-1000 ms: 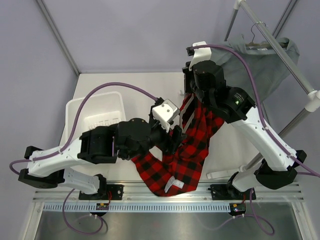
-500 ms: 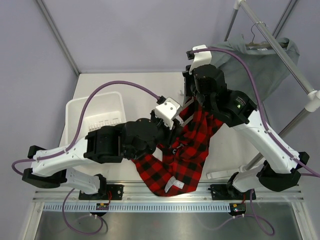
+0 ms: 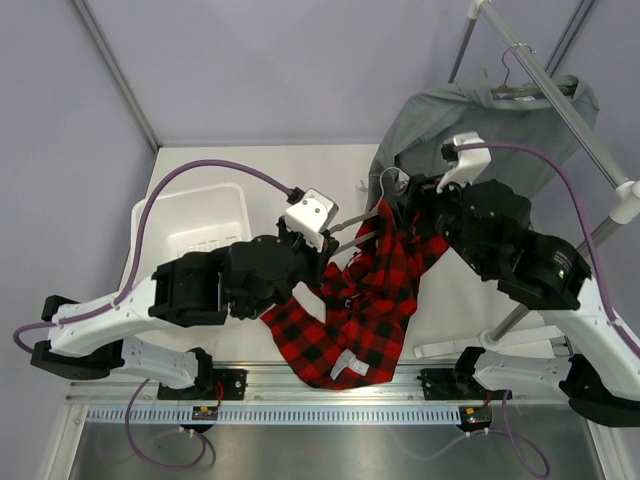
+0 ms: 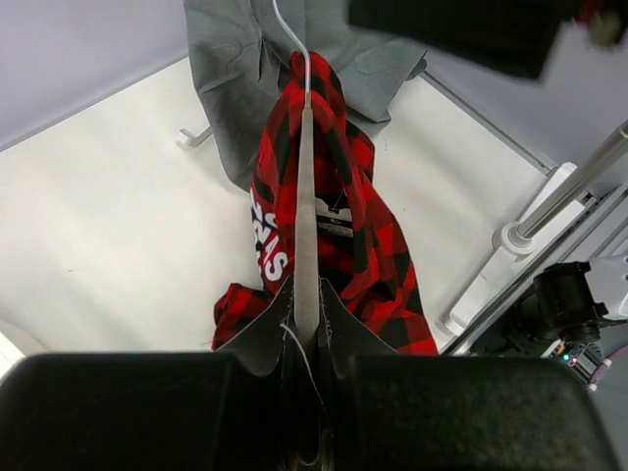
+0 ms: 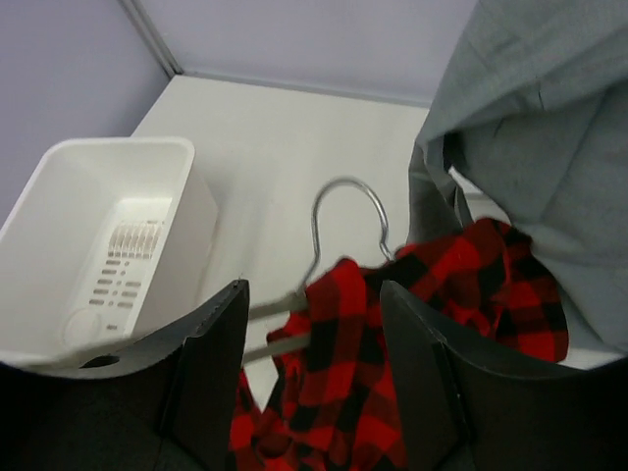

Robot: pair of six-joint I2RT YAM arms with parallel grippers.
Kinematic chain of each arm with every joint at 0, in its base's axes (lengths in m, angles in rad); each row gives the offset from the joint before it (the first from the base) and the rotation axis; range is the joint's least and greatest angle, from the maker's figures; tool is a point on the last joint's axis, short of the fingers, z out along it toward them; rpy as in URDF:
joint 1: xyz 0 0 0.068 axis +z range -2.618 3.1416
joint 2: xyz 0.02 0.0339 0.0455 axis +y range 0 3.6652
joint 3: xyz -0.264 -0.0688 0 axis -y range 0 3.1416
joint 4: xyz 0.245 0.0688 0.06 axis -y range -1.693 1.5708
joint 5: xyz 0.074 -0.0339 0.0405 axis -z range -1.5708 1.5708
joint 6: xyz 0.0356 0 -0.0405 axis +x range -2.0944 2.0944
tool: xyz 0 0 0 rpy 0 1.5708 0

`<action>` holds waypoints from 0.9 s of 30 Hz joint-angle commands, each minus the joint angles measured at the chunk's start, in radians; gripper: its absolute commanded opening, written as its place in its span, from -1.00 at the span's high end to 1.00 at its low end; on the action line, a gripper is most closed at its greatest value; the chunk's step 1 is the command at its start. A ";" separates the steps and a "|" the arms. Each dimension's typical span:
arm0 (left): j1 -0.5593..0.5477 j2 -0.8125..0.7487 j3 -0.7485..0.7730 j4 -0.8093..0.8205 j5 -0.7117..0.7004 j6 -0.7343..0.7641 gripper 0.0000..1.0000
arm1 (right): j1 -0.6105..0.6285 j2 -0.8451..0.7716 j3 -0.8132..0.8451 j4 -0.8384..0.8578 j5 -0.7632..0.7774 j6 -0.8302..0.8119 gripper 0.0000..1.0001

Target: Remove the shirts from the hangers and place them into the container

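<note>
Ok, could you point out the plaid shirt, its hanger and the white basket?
plaid shirt [image 3: 374, 315]: top external view, on its red-and-black middle.
hanger [image 4: 306, 235]: left wrist view, on its beige bar.
white basket [image 5: 88, 186]: right wrist view, on its inner far wall.

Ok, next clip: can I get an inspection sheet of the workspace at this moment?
Surface: white table, plaid shirt's lower part resting on it.
Job's things: plaid shirt draped on hanger; grey shirt on second hanger at the rack; basket holds nothing.
Clutter: nothing seen.
Claws: left claw shut on hanger; right claw open near its hook.
Cables: left purple cable and right purple cable arch above their arms.
Surroundings: silver-grey rack, plain walls.
</note>
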 commanded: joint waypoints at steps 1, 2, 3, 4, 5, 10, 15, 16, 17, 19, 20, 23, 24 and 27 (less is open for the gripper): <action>-0.001 -0.047 0.003 0.095 -0.015 0.012 1.00 | 0.005 -0.083 -0.143 0.031 -0.080 0.065 -0.30; -0.001 -0.047 0.003 0.101 -0.010 0.015 1.00 | 0.005 -0.097 -0.210 0.065 -0.099 0.064 -0.31; -0.001 -0.049 0.005 0.103 -0.006 0.020 1.00 | 0.007 -0.126 -0.238 0.079 -0.144 0.064 -0.34; 0.000 -0.046 0.006 0.103 -0.006 0.026 1.00 | 0.007 -0.140 -0.258 0.085 -0.164 0.071 -0.36; 0.000 -0.044 0.011 0.101 -0.010 0.026 1.00 | 0.008 -0.152 -0.296 0.096 -0.184 0.079 -0.36; 0.000 -0.049 0.013 0.114 0.008 0.029 1.00 | 0.008 -0.192 -0.395 0.122 -0.151 0.074 -0.37; -0.001 -0.067 0.002 0.127 0.042 0.024 1.00 | 0.008 -0.154 -0.421 0.170 -0.099 0.054 -0.34; 0.000 -0.070 0.000 0.127 0.048 0.024 1.00 | 0.008 -0.144 -0.421 0.173 -0.087 0.053 -0.33; -0.001 -0.073 -0.001 0.129 0.060 0.021 1.00 | 0.010 -0.138 -0.424 0.183 -0.067 0.050 -0.31; -0.001 -0.093 -0.009 0.137 0.074 0.021 1.00 | 0.008 -0.117 -0.425 0.184 0.001 0.057 -0.13; -0.001 -0.100 -0.015 0.137 0.072 0.021 1.00 | 0.008 -0.112 -0.424 0.176 0.028 0.067 0.02; 0.000 -0.115 -0.018 0.111 0.053 0.017 1.00 | 0.008 -0.097 -0.422 0.150 0.117 0.087 0.64; 0.000 -0.127 -0.021 0.104 0.052 0.014 1.00 | 0.008 -0.094 -0.425 0.144 0.145 0.087 0.85; 0.000 -0.153 -0.053 0.114 0.040 0.014 1.00 | 0.008 -0.098 -0.427 0.122 0.177 0.097 1.00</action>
